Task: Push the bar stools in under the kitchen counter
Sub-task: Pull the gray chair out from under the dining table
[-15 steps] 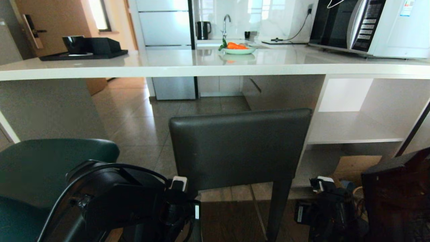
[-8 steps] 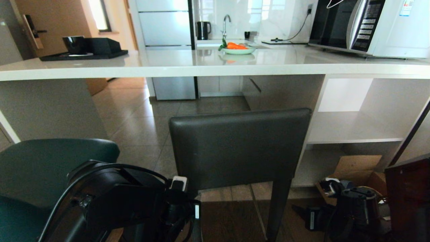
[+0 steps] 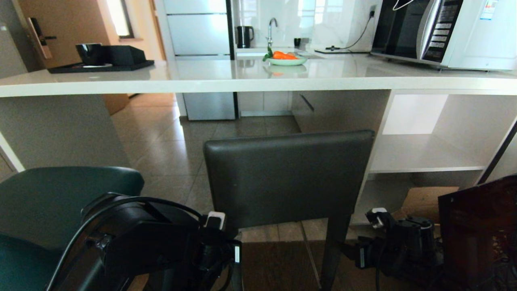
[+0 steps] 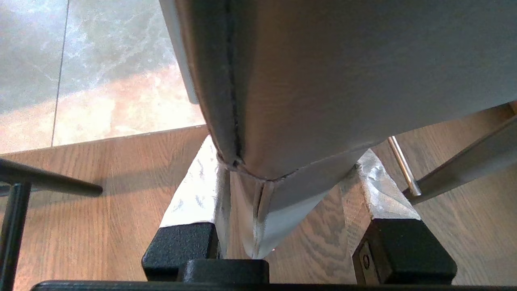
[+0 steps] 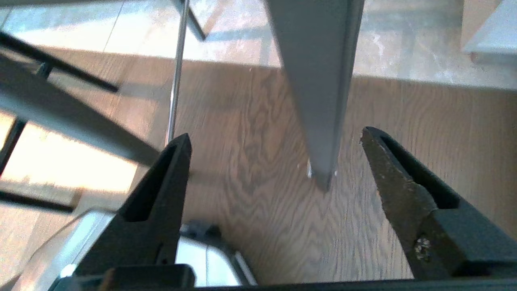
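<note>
Dark grey square-backed stool (image 3: 288, 178) upright at frame centre, below white glossy counter (image 3: 202, 83) (spanning upper frame). Teal stool (image 3: 52, 202) at lower left.

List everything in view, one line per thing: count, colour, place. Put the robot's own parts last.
grey bar stool: one, dark grey, square back, centre, before the counter.
teal bar stool: one, teal, far left, partly behind the left arm.
kitchen counter: one, glossy white, across the view.
open shelving: white, under the counter's right end.
microwave: one, white and black, counter's right end.
plate of carrots: one, pale green with orange, counter middle.
black tray: one, counter's left end.
kettle: one, black, by the far sink tap.
cardboard box: one, brown, floor at right.
left gripper: black, jaws around the grey stool's lower back corner.
right gripper: black, open, astride the stool's rear leg.
</note>
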Motion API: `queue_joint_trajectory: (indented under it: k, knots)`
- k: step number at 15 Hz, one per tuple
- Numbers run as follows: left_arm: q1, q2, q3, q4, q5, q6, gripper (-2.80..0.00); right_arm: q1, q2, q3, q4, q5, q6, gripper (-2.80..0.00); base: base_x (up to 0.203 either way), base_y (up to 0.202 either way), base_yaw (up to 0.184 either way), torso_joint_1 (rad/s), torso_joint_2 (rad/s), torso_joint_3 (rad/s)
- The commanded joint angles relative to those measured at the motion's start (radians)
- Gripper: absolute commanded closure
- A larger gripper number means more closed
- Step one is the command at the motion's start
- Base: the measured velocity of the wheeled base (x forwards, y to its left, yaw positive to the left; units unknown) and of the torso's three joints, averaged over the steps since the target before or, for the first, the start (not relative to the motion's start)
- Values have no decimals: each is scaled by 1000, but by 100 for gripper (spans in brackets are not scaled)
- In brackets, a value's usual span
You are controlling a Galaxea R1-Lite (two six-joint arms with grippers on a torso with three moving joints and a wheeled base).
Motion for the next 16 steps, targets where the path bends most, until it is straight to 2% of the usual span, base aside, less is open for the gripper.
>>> queue_joint_trajectory:
  k: [1,6,14,15,16]
  knots:
    - [0,-1,-1,-9,1,-2,0,-1,75,-62,-8,1,0,-280,0,0,0,0,0,0]
    - [1,3,0,-9,4,-3,0,2,177,-239,-8,-56,0,-280,0,0,0,0,0,0]
    - [1,2,0,-9,4,-3,0,5,228,-367,-8,-161,3,-280,0,0,0,0,0,0]
    - [1,3,-1,-9,4,-3,0,5,241,-382,-8,-173,2,0,0,0,0,0,0,0]
    - [1,3,-1,-9,2,-3,0,5,249,-394,-8,-180,2,0,0,0,0,0,0,0]
